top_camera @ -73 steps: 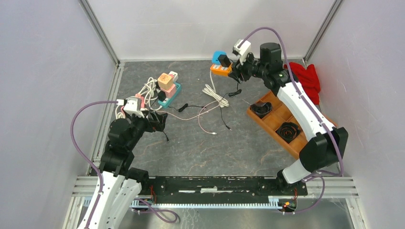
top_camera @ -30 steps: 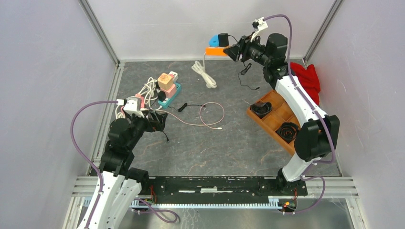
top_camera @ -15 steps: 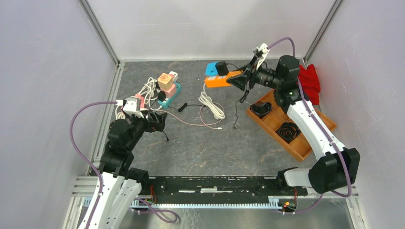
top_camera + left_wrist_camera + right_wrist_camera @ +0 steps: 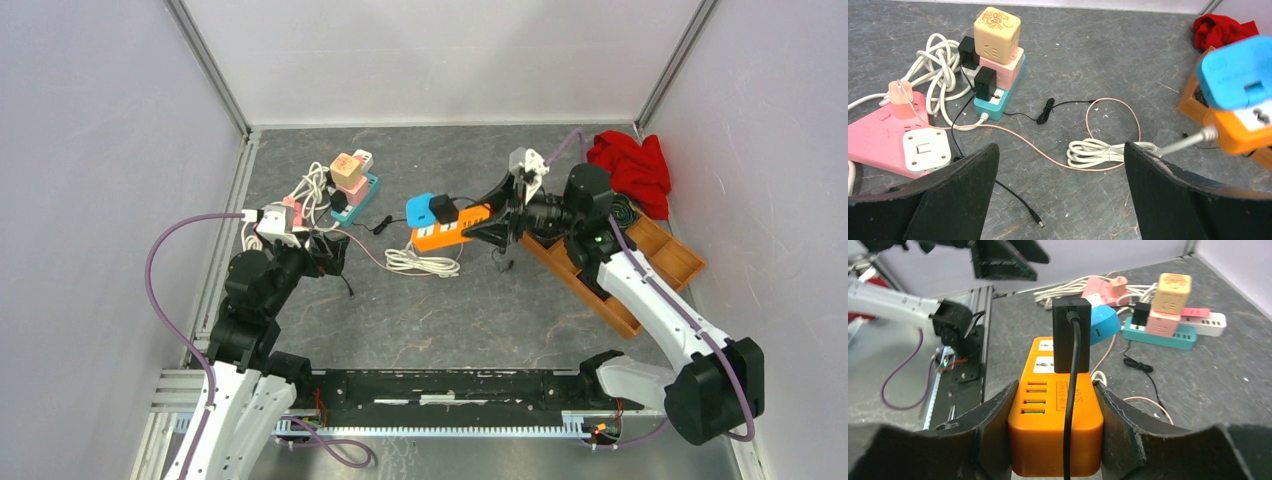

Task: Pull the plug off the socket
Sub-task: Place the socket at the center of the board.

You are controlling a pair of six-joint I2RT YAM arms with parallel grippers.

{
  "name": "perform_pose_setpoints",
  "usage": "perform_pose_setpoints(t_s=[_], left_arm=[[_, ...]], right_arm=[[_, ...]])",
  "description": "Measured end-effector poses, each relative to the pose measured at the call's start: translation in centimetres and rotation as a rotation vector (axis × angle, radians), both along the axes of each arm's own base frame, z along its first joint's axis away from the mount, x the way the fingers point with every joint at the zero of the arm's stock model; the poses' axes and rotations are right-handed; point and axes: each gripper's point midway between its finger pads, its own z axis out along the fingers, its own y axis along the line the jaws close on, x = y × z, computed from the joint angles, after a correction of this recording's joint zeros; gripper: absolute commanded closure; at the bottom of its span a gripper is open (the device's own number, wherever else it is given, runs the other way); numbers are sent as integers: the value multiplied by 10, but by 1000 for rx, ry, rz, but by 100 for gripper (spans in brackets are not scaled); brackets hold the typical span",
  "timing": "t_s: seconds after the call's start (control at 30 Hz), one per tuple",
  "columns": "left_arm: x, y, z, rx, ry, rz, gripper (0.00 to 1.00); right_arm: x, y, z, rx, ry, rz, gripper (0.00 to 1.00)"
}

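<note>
Gripping the orange socket strip [image 4: 1055,440], right hand [image 4: 1053,405] carries its black plug [image 4: 1071,335]; left hand [image 4: 1059,150] gapes.

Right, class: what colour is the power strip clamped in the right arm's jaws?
The power strip is orange, clearest in the right wrist view.

Grey table [image 4: 450,315] — cables [image 4: 420,263], wooden tray [image 4: 682,258], red cloth [image 4: 628,165]

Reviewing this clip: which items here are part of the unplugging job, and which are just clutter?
Job:
- orange power strip
- black plug and blue adapter seated in it
- right gripper, clamping the strip
- left gripper, open and free

Clutter:
- teal strip with cube adapters
- pink strip
- red cloth
- wooden tray
- loose pink cable
</note>
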Motion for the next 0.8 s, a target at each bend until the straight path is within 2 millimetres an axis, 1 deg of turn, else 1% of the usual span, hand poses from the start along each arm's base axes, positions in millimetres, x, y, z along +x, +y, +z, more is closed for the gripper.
perform_pose_setpoints(t_s=[0.07,0.17,0.23,0.3,0.4,0.43,0.5,0.57,0.63,0.7,0.8], left_arm=[[0,0,0,0,0,0,0],[0,0,0,0,0,0,0],[0,0,0,0,0,0,0],[0,0,0,0,0,0,0],[0,0,0,0,0,0,0],[0,0,0,0,0,0,0],[0,0,0,0,1,0,0],[0,0,0,0,1,0,0],[0,0,-1,1,2,0,0],[0,0,-1,1,3,0,0],[0,0,-1,1,3,0,0]], right_arm=[[-11,4,-10,-12,-30,48,100],[-21,6,-36,-62,-67,106,100],[-24,5,-52,-97,-93,127,100],[-29,3,-76,-143,-111,152,100],[-43,1,-113,-209,-105,185,100],[-49,-1,-130,-243,-102,193,99],[-59,-4,-157,-292,-92,211,100],[-64,-7,-175,-333,-88,219,100],[-63,-11,-190,-374,-99,218,100],[-59,-12,-199,-401,-122,221,100],[-55,-14,-209,-433,-173,235,96]])
